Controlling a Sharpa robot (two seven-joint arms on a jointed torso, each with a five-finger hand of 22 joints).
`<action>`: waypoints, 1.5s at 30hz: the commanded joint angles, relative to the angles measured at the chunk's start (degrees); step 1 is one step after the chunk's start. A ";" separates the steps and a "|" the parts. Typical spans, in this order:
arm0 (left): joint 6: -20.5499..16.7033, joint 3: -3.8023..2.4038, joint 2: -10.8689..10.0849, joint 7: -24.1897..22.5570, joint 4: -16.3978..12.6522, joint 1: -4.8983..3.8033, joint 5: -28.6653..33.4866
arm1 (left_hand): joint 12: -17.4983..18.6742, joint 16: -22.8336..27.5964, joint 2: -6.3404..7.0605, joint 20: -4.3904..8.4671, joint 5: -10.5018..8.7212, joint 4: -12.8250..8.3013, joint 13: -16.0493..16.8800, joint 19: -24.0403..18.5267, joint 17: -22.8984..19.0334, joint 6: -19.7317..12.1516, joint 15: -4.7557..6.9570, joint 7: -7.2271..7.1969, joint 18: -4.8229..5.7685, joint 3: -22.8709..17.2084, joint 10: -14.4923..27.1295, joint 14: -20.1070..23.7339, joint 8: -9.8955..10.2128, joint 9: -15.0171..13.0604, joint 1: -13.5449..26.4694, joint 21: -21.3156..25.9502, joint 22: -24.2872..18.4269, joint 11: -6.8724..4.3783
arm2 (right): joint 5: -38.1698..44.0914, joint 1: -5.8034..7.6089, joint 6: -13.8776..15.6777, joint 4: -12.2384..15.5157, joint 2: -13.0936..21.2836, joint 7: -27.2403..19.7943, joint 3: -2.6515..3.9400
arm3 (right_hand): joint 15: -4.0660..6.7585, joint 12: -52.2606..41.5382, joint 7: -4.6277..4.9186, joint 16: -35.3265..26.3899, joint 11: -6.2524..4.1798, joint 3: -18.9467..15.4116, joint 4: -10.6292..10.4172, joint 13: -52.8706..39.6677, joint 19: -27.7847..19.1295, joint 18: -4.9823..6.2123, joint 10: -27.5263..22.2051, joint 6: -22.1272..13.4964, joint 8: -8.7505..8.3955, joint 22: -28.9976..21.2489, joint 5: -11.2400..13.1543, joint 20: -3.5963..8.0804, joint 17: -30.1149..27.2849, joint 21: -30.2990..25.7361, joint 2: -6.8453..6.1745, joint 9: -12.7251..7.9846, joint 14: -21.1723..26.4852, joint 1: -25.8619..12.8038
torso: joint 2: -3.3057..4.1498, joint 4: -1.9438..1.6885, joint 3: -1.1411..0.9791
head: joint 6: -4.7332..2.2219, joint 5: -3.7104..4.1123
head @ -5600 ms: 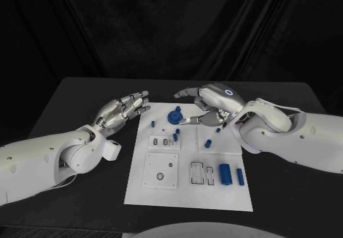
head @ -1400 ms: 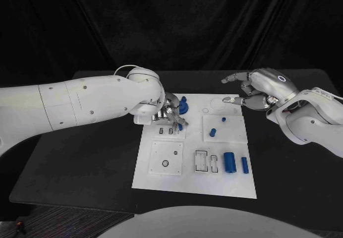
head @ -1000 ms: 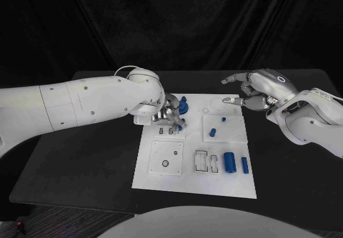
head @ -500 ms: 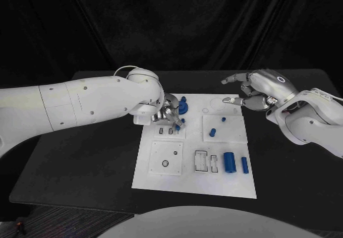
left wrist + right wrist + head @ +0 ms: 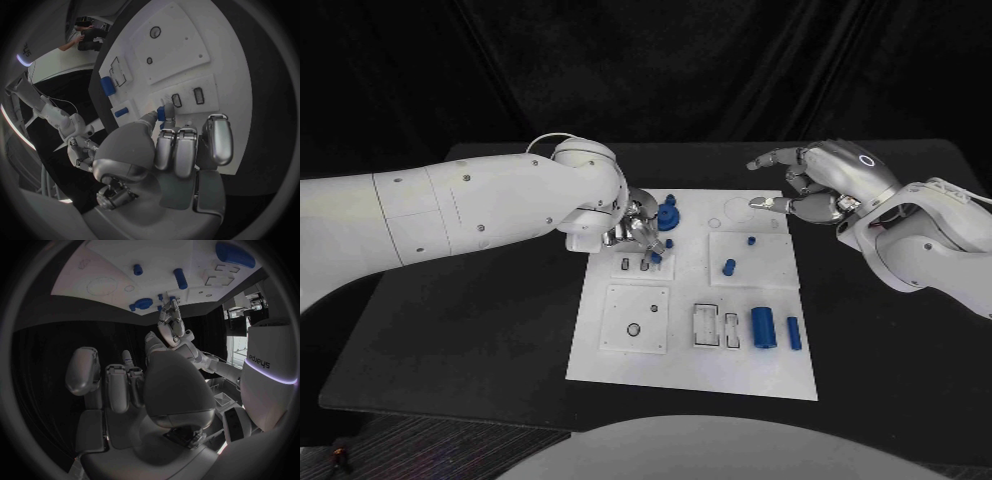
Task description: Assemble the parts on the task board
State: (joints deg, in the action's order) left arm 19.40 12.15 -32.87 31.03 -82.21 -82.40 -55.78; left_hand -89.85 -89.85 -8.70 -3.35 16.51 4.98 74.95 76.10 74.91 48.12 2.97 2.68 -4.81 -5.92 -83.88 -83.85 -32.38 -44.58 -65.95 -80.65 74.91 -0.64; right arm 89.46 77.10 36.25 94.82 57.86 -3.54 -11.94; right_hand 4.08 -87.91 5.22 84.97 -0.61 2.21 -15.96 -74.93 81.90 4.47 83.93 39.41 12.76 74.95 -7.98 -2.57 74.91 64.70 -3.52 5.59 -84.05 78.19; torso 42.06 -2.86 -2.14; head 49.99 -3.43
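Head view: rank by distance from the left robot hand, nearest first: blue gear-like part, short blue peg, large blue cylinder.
From the left robot hand:
1. Blue gear-like part, beside the fingers at the board's far edge.
2. Short blue peg, mid-board, toward the right side.
3. Large blue cylinder, near-right part of the task board.

Table (image 5: pixel 473 330): you'll see a black top, spreading out below and beside both hands on every side.
Backdrop (image 5: pixel 675 70): you'll find a dark curtain hanging well beyond the hands.
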 commanded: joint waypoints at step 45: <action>-3.25 0.02 -6.45 1.30 -5.13 0.18 0.07 | -0.15 -0.15 5.27 0.14 5.76 -3.63 15.05 -0.56 15.09 2.47 0.30 0.28 0.42 -18.30 -6.12 -6.15 4.45 -4.55 7.74 1.72 0.73 -0.24 | 0.34 -0.28 -1.95 0.57 -0.20 2.19 0.04 | -0.35 0.67 0.13 -1.03 0.52 -0.06 0.52 -11.50 -0.04 0.57 2.78 0.87 0.05 8.34 -1.01 0.01 8.74 -1.23 1.36 -0.21 -4.17 0.54 | -0.04 -0.04 -0.04 | 0.01 -0.72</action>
State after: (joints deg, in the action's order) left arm 16.86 12.21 -39.35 32.63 -87.17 -82.35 -55.83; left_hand -89.85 -89.85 -3.64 -3.15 22.17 1.65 74.95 75.89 74.91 50.30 3.17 2.98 -4.82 -23.47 -83.90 -84.06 -28.05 -49.06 -58.78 -79.33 74.91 -0.61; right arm 89.46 76.98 34.68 95.27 57.67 -2.46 -11.94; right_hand 4.08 -87.41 5.42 84.24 -0.61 2.05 -15.80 -74.90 81.90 4.47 83.93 40.02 12.76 74.92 -8.61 -2.57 74.91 63.67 -2.55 5.43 -84.05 78.71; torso 42.02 -2.85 -2.24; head 50.00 -4.15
